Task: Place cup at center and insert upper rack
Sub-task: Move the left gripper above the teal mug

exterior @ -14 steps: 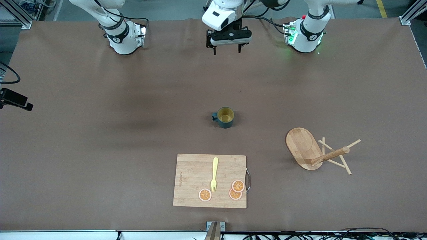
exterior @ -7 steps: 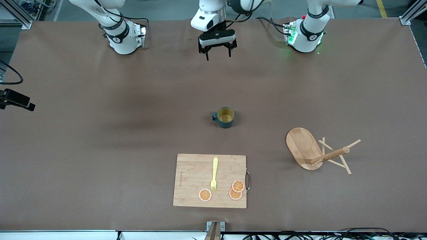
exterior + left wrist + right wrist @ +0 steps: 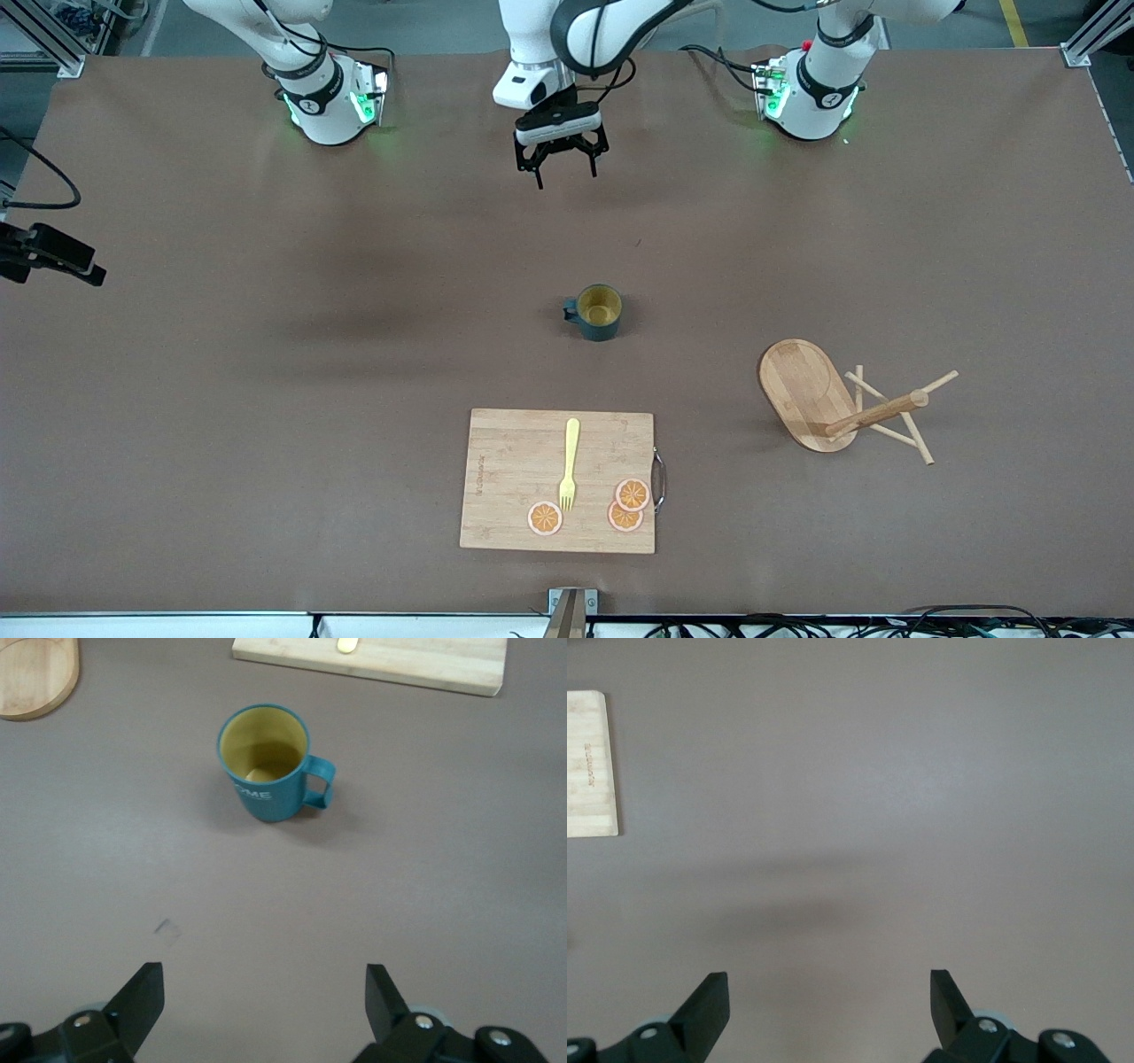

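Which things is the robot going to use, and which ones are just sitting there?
For the job:
cup, upright mid-table
upper rack, upright on its base
left gripper, open

Just lying about:
cutting board
yellow fork
three orange slices

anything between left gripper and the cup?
Nothing. Only bare table lies between the open left gripper and the cup, clearest in the left wrist view and confirmed in the front view.

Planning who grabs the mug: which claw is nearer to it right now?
Left. The left claw hangs open over bare table between the bases and the mug, facing it. The right claw, open, sees no mug, only the cutting board's edge.
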Controlling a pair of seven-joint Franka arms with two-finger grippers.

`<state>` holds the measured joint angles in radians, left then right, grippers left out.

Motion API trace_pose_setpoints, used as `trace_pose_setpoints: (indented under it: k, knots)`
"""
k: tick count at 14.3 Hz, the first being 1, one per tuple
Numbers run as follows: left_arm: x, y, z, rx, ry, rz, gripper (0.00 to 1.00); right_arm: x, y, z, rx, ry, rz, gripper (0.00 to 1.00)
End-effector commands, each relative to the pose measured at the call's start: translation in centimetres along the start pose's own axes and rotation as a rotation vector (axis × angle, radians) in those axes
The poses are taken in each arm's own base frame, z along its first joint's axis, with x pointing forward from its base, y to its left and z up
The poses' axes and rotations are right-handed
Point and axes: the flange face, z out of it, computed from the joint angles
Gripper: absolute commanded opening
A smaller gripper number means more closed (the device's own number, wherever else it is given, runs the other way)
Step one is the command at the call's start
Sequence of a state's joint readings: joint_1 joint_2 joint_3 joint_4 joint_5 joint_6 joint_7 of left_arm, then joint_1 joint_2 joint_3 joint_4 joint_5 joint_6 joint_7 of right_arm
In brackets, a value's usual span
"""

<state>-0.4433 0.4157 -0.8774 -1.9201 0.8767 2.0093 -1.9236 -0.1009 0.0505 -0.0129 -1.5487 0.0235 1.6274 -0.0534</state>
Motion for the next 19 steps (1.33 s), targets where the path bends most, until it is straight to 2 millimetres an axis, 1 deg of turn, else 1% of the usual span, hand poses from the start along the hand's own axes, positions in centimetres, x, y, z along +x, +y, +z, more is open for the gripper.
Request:
trace_pose_setpoints:
  k: [1, 3, 5, 7, 9, 12, 13, 14, 15, 16, 18, 19]
  knots:
    - [-1.7, 1.2, 2.0, -0.045, 0.076, -0.002, 1.00, -2.2, -0.1, -0.1, -0.020, 0.004, -0.017, 1.00]
    - [-3.0, 1.6, 2.8, -0.071, 0.118, 0.002, 1.00, -2.2, -0.1, -0.1, -0.020, 0.000, -0.017, 1.00]
    - [-4.1, 1.4, 4.6, -0.083, 0.166, 0.037, 1.00, -2.2, -0.1, -0.5, -0.020, 0.006, -0.016, 1.00]
    - [-4.8, 1.2, 5.9, -0.096, 0.202, 0.057, 1.00, -2.1, -0.1, -0.9, -0.019, 0.018, -0.016, 1.00]
    - [-6.0, 0.5, 7.3, -0.111, 0.248, 0.100, 1.00, -1.9, -0.4, -1.0, -0.019, 0.021, -0.020, 1.00]
    - [-6.5, 0.1, 9.8, -0.125, 0.283, 0.095, 1.00, -1.9, -0.7, -0.9, -0.017, 0.018, -0.026, 1.00]
    - [-7.1, 0.1, 10.2, -0.133, 0.291, 0.105, 1.00, -1.9, -0.7, -0.9, -0.017, 0.018, -0.026, 1.00]
    - [-7.3, -0.1, 11.4, -0.122, 0.298, 0.101, 1.00, -1.8, -0.9, -0.8, -0.019, 0.016, -0.032, 1.00]
    - [-8.1, -0.1, 12.0, -0.121, 0.319, 0.110, 1.00, -1.8, -1.1, -0.8, -0.020, 0.021, -0.036, 1.00]
    - [-8.5, -0.2, 12.8, -0.116, 0.342, 0.114, 1.00, -1.8, -1.1, -0.8, -0.020, 0.021, -0.036, 1.00]
    - [-9.5, -0.2, 13.9, -0.123, 0.387, 0.116, 1.00, -1.8, -0.9, -1.2, -0.019, 0.029, -0.030, 1.00]
    - [-9.7, -0.2, 14.3, -0.128, 0.407, 0.121, 1.00, -1.7, -1.0, -1.3, -0.019, 0.032, -0.031, 1.00]
